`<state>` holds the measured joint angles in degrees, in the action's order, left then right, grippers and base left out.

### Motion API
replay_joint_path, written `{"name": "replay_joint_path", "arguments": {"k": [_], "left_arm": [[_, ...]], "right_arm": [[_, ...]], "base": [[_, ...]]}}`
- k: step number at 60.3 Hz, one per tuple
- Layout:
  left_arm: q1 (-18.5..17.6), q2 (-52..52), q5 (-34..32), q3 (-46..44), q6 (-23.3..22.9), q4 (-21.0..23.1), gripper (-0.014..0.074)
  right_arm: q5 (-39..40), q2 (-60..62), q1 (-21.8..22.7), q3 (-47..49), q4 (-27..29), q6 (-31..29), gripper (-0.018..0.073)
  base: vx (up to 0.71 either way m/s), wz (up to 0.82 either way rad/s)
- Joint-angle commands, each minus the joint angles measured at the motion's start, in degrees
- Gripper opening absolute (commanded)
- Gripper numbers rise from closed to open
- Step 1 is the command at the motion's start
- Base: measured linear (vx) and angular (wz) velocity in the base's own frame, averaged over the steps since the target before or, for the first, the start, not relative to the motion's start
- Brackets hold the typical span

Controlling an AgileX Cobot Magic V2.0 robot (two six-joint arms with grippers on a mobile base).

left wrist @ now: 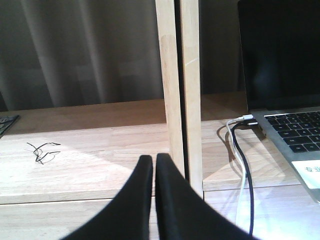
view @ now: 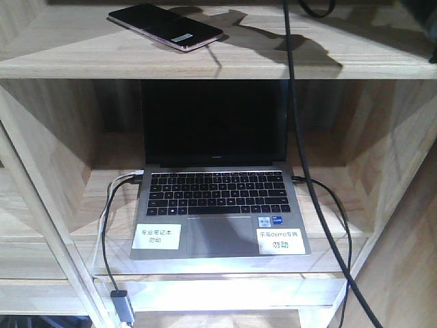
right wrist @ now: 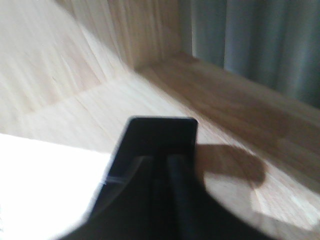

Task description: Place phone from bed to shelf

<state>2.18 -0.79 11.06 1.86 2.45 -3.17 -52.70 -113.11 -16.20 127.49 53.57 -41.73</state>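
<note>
Right up against the right wrist lens, the right gripper [right wrist: 162, 165] fills the lower frame, its dark fingers closed in front of a flat black slab whose squared end pokes out ahead — blurred, but it looks like the phone [right wrist: 161, 135], and that gripper is not holding it. It casts a shadow over a pale wooden board of the shelf [right wrist: 75, 70], with a side wall rising at the left and grey curtain folds [right wrist: 250, 40] beyond the back edge.

Over to the left wrist view: the left gripper [left wrist: 154, 165] has its two black fingers pressed together, nothing between them, hovering over a shelf plank just in front of an upright wooden post [left wrist: 180, 90]. A small tangle of black wire [left wrist: 42, 151] lies on the plank off to the left.

From the front camera, the phone [view: 166, 26] sits flat on the top board of the shelf [view: 205, 65], angled, glossy black with a pinkish rim and a small white sticker towards its right end. In the compartment below stands an open grey laptop [view: 215, 198], screen dark, two white labels on its palm rest. A white cable [view: 119, 179] and a black cable [view: 108, 225] plug in at its left side, and another black cable [view: 295, 96] hangs down on the right.
</note>
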Motion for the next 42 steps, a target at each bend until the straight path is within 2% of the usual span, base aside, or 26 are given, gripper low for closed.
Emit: {"name": "replay_joint_path", "arguments": {"k": [1,16,34,42], "left_arm": [[0.0,-0.6,-4.1,-1.5,-0.2,0.3,0.0001],[0.0,-0.6,-4.1,-1.5,-0.2,0.3,0.0001],[0.0,-0.6,-4.1,-1.5,-0.2,0.3,0.0001],[0.0,-0.6,-4.1,-1.5,-0.2,0.3,0.0001]], "right_arm": [[2.0,4.6,0.2,1.7,1.7,0.6,-0.0003],[2.1,6.7,0.2,1.7,-2.2,2.9,-0.0003],[4.1,10.5,0.2,1.7,-14.0,8.3,-0.0003],[5.3,12.3,0.2,1.7,-16.8,8.9,-0.0003]], "base": [[0.0,0.0],[0.0,0.0],[0.0,0.0],[0.0,0.0]]}}
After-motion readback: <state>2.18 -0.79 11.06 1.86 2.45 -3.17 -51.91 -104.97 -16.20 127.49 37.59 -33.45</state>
